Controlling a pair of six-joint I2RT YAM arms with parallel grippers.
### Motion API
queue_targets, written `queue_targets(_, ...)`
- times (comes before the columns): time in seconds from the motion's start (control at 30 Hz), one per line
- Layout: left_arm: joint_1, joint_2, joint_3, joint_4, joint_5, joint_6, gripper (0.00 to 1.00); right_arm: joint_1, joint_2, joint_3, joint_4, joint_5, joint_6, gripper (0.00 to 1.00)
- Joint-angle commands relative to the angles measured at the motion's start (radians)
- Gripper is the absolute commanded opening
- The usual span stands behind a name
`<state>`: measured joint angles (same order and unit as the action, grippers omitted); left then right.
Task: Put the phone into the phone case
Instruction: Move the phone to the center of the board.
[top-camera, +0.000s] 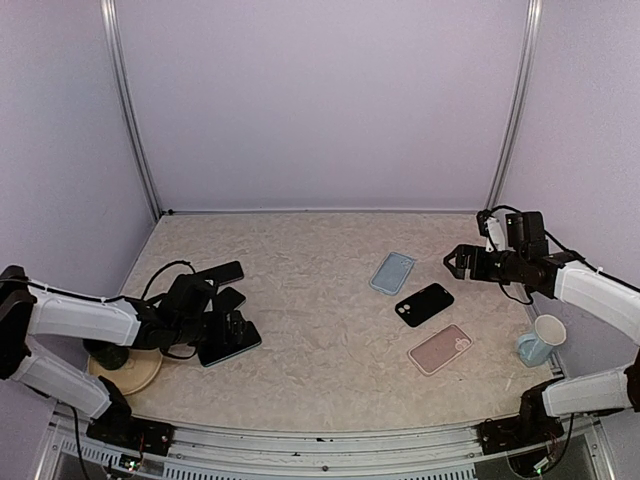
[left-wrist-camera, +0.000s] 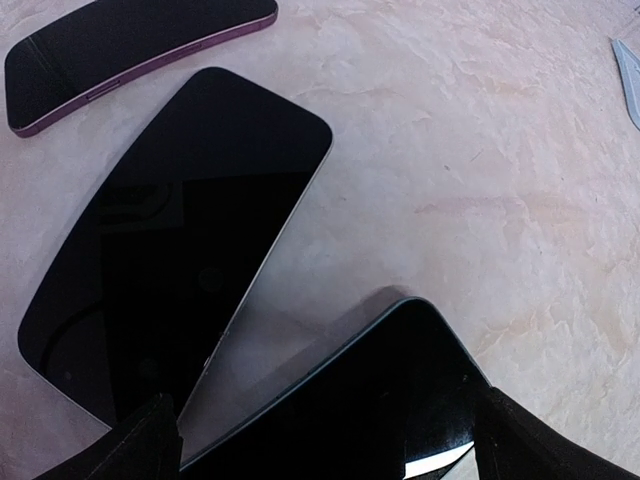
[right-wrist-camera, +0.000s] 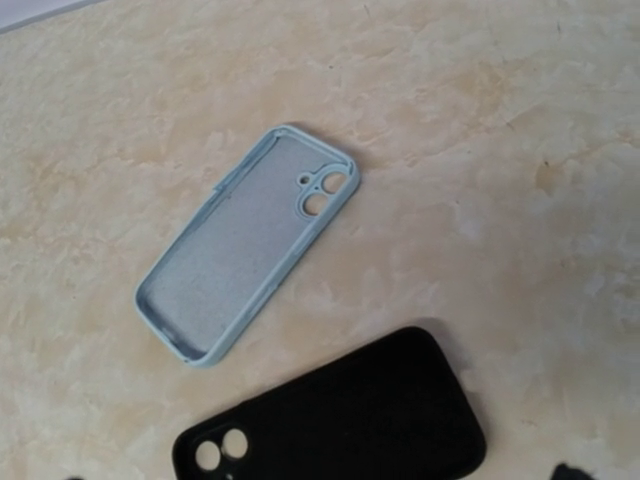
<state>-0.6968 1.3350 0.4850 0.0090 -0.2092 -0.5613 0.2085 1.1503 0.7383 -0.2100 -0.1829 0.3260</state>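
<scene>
Left claw (top-camera: 222, 325) wide open, holding nothing; hangs low over three phones near left edge of tabletop (top-camera: 320, 310). Nearest phone (left-wrist-camera: 370, 400) screen up between my fingertips (left-wrist-camera: 140, 445); middle phone (left-wrist-camera: 170, 250) just beside it; purple-edged phone (left-wrist-camera: 130, 45) beyond. Right claw (top-camera: 455, 263) also wide, empty, above right side. Blue case (right-wrist-camera: 250, 240) inside up, black case (right-wrist-camera: 340, 415) near it, pink case (top-camera: 440, 348) toward front edge.
</scene>
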Motion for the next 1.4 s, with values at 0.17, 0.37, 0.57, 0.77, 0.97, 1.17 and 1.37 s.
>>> queue_targets(0.17, -0.006, -0.006, -0.039, 0.0, 0.03, -0.039, 0.99, 0.011, -0.012, 0.003, -0.005, 0.014, -0.004, 1.0)
queue_targets(0.37, -0.007, 0.001, -0.049, -0.006, 0.06, -0.049, 0.99, 0.011, -0.009, 0.013, -0.009, 0.015, -0.008, 1.0)
queue_targets(0.57, -0.007, 0.002, -0.052, 0.0, 0.103, -0.052, 0.99, 0.011, -0.001, 0.029, -0.016, 0.008, -0.012, 1.0)
queue_targets(0.77, -0.007, -0.004, -0.055, 0.011, 0.173, -0.056, 0.99, 0.011, 0.0, 0.037, -0.024, 0.006, -0.015, 1.0)
queue_targets(0.97, -0.007, -0.019, -0.07, 0.012, 0.239, -0.066, 0.99, 0.011, 0.0, 0.041, -0.028, -0.007, -0.014, 1.0)
queue_targets(1.17, -0.018, -0.041, -0.082, 0.01, 0.278, -0.064, 0.99, 0.011, 0.005, 0.039, -0.028, -0.007, -0.013, 1.0)
queue_targets(1.37, -0.033, -0.022, -0.085, 0.007, 0.284, -0.048, 0.99, 0.011, 0.012, 0.04, -0.028, -0.013, -0.008, 1.0)
